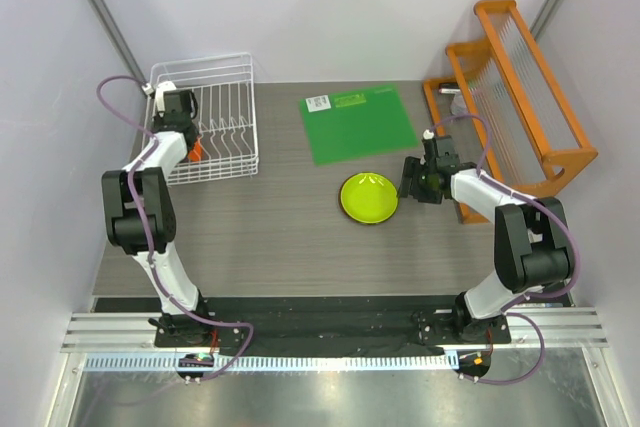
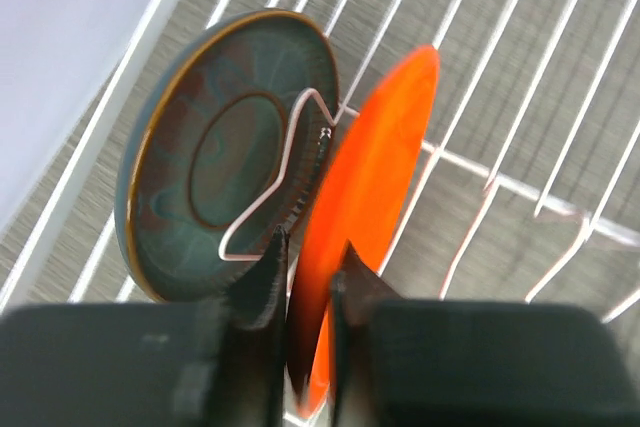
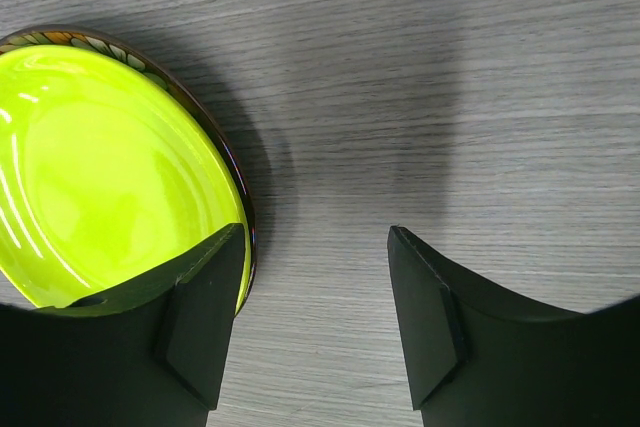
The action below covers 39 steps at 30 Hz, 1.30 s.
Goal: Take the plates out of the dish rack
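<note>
The white wire dish rack (image 1: 228, 77) stands at the back left. My left gripper (image 1: 190, 145) is inside it. In the left wrist view my left gripper (image 2: 312, 247) is shut on the lower rim of the orange plate (image 2: 378, 162), which stands on edge between the tines. The dark grey-blue plate (image 2: 215, 147) stands upright just left of it, behind a wire loop. The lime green plate (image 1: 368, 197) lies flat on the table. My right gripper (image 1: 408, 179) is open and empty at its right edge; in the right wrist view (image 3: 317, 237) the lime green plate (image 3: 100, 177) lies beside the left finger, a patterned rim under it.
A flat green mat (image 1: 358, 124) lies at the back centre. An orange wooden rack with clear slats (image 1: 520, 97) stands along the right side. Walls close in behind and to the left of the dish rack. Rack wires (image 2: 520, 187) cross under the orange plate.
</note>
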Each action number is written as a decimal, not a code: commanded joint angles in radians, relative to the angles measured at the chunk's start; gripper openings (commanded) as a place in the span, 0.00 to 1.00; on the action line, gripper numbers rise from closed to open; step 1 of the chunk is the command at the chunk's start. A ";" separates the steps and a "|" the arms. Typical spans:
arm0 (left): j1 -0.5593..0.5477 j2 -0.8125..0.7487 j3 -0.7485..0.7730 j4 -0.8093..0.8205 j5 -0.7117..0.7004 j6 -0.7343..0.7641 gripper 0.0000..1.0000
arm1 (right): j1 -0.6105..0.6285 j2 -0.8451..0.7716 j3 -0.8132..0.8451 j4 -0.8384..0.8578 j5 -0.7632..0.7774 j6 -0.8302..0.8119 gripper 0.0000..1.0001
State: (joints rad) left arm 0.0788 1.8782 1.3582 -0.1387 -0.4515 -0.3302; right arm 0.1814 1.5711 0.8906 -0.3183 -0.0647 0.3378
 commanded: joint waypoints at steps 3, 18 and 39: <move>0.004 -0.071 0.018 0.010 -0.039 -0.033 0.00 | 0.004 -0.016 0.022 0.025 0.005 -0.010 0.65; 0.001 -0.304 0.033 -0.084 -0.038 0.040 0.00 | 0.004 -0.074 0.013 0.015 0.026 -0.010 0.65; -0.293 -0.387 -0.375 0.356 0.971 -0.587 0.00 | 0.112 -0.211 0.034 0.410 -0.475 0.249 0.67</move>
State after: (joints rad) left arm -0.1207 1.4673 0.9947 0.0071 0.3550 -0.8059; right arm 0.2646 1.3289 0.8940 -0.1085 -0.3992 0.4744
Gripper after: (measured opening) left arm 0.102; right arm 0.673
